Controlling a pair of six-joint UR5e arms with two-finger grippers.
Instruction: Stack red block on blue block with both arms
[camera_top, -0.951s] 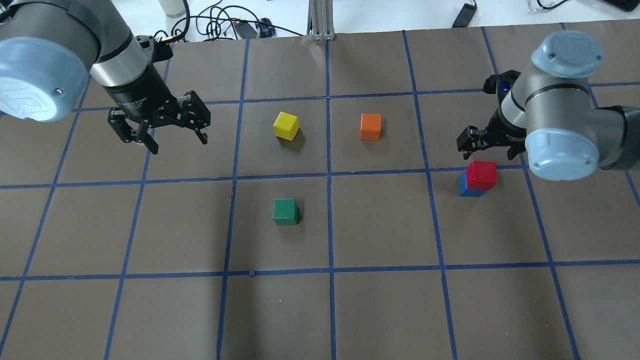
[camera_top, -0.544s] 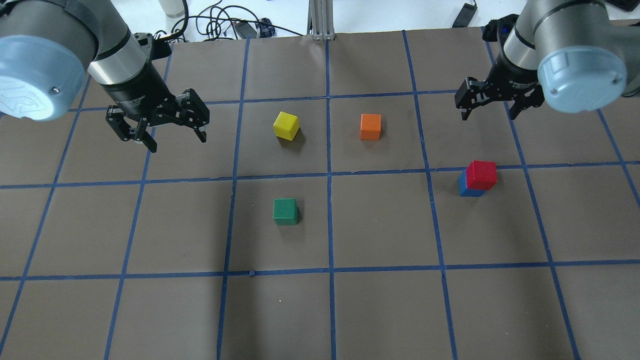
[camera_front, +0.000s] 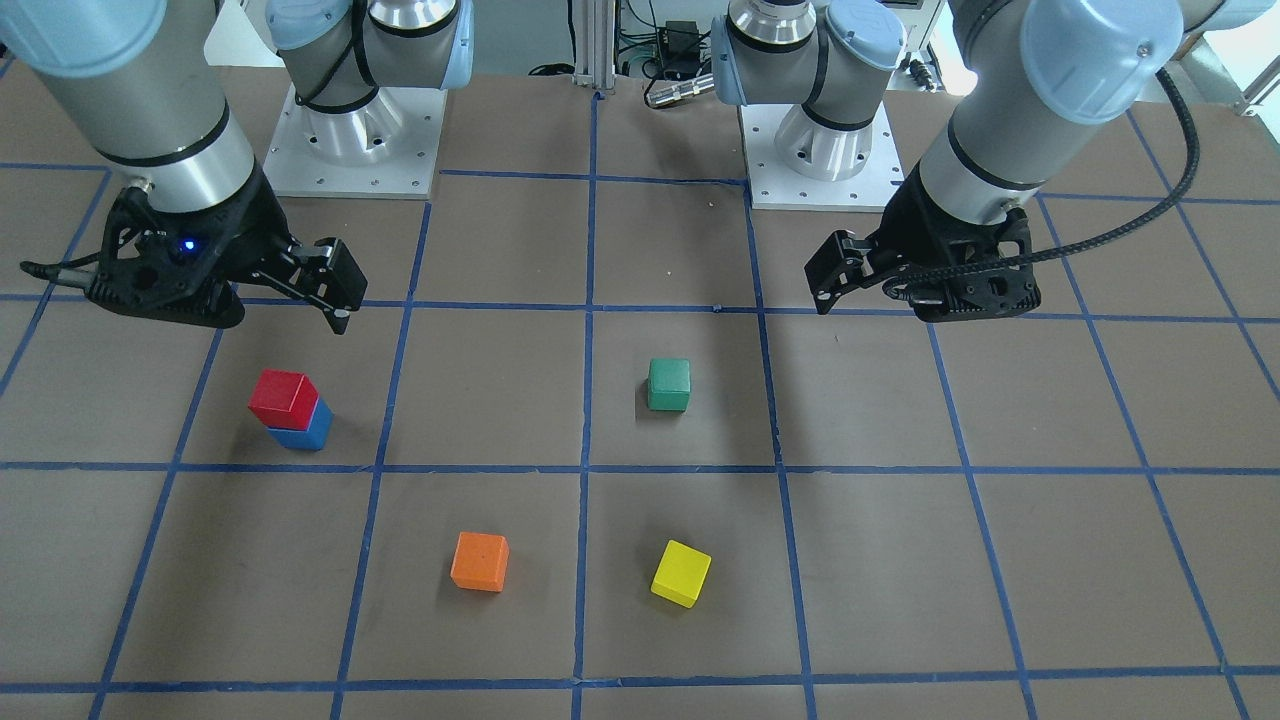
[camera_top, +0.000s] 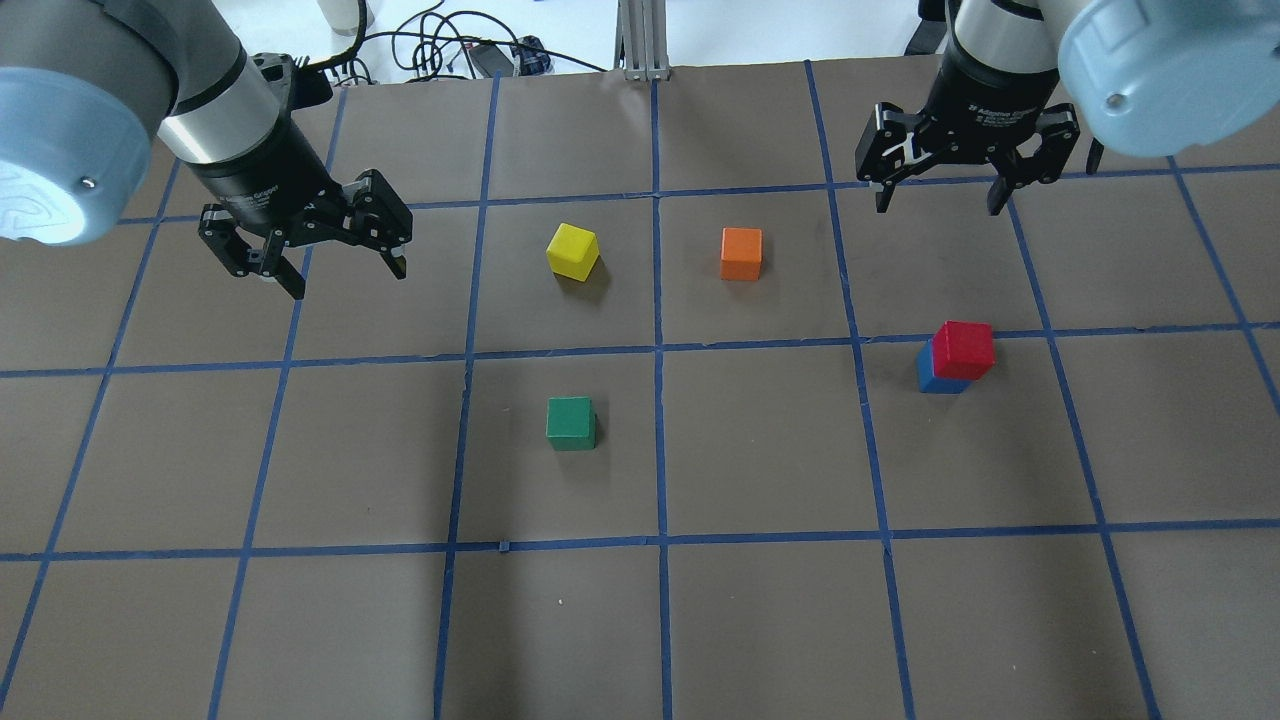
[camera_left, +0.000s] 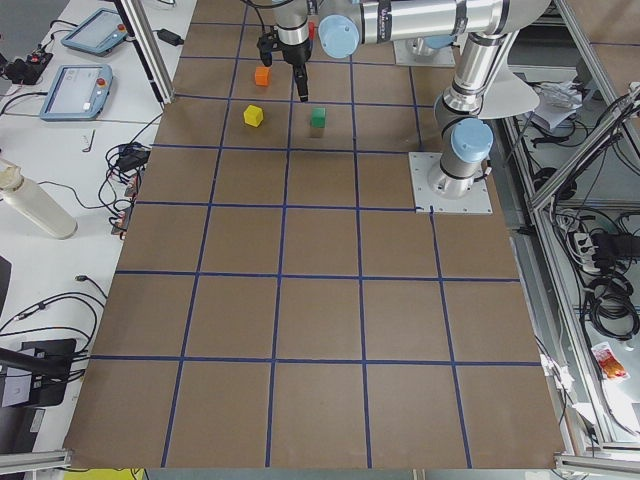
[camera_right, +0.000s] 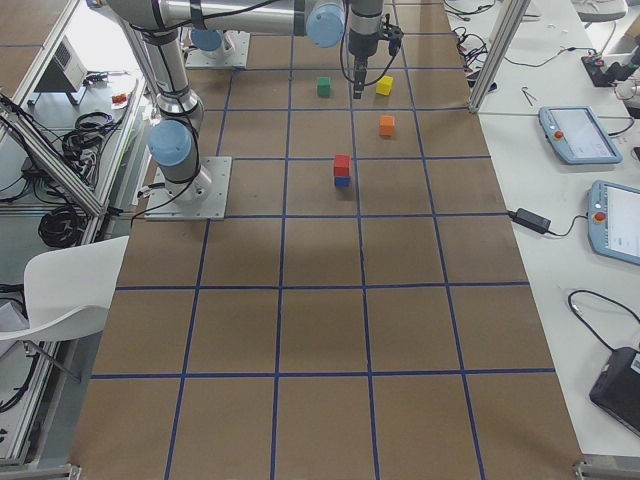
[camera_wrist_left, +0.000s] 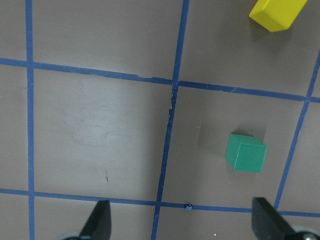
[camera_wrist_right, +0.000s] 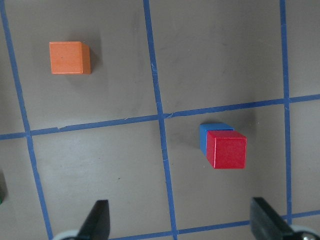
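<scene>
The red block (camera_top: 963, 348) sits on top of the blue block (camera_top: 930, 372), slightly offset, on the right side of the table. The stack also shows in the front view, red (camera_front: 282, 397) on blue (camera_front: 305, 432), and in the right wrist view, red (camera_wrist_right: 226, 149) on blue (camera_wrist_right: 210, 134). My right gripper (camera_top: 940, 195) is open and empty, raised well beyond the stack toward the table's far edge. My left gripper (camera_top: 348, 278) is open and empty, hovering over the table's far left.
A yellow cube (camera_top: 572, 250), an orange cube (camera_top: 741, 253) and a green cube (camera_top: 571, 422) stand apart around the table's middle. The left wrist view shows the green cube (camera_wrist_left: 245, 152) below it. Blue tape lines grid the brown table.
My right gripper has risen and pulled away from the stack toward the table's far edge. My left gripper has drifted slightly the same way. The red-on-blue stack has not moved.
</scene>
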